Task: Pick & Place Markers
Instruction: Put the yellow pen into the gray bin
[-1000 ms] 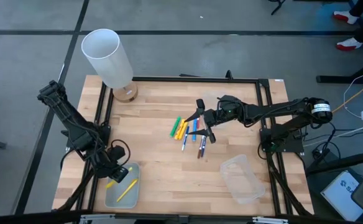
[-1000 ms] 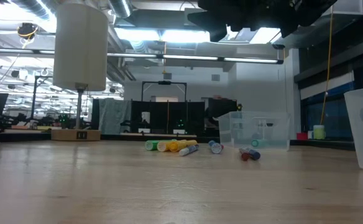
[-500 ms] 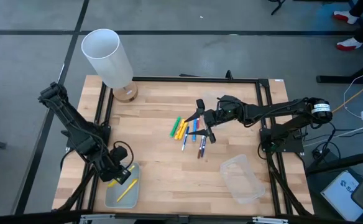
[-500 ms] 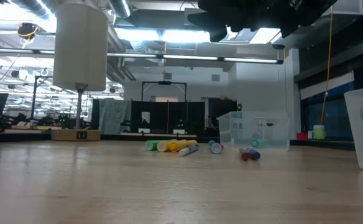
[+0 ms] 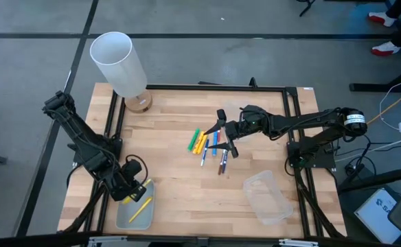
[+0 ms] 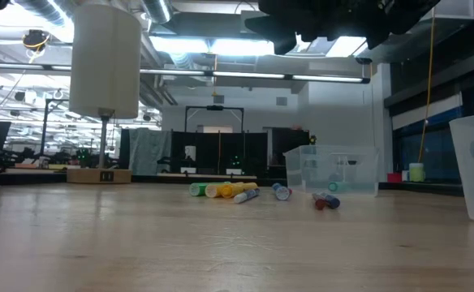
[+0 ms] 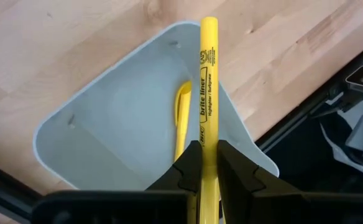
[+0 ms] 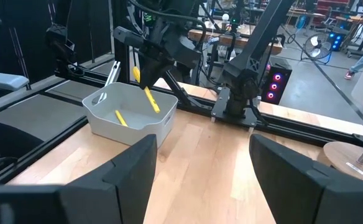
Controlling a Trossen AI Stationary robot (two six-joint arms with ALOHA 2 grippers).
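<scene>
The left gripper (image 7: 209, 163) was clamped on a yellow highlighter (image 7: 207, 87), holding it above the grey tray (image 5: 121, 216) at the table's (image 5: 173, 185) front-left corner, where another yellow marker (image 5: 140, 210) lay. The right gripper (image 5: 224, 134) hovered with fingers apart over the loose markers (image 5: 211, 145) near mid-table. A clear tray (image 5: 266, 197) sat front-right

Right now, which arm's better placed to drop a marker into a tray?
Left. The left gripper is shut on a yellow marker right above the tray. The right gripper is open and empty over the pile of markers.
</scene>
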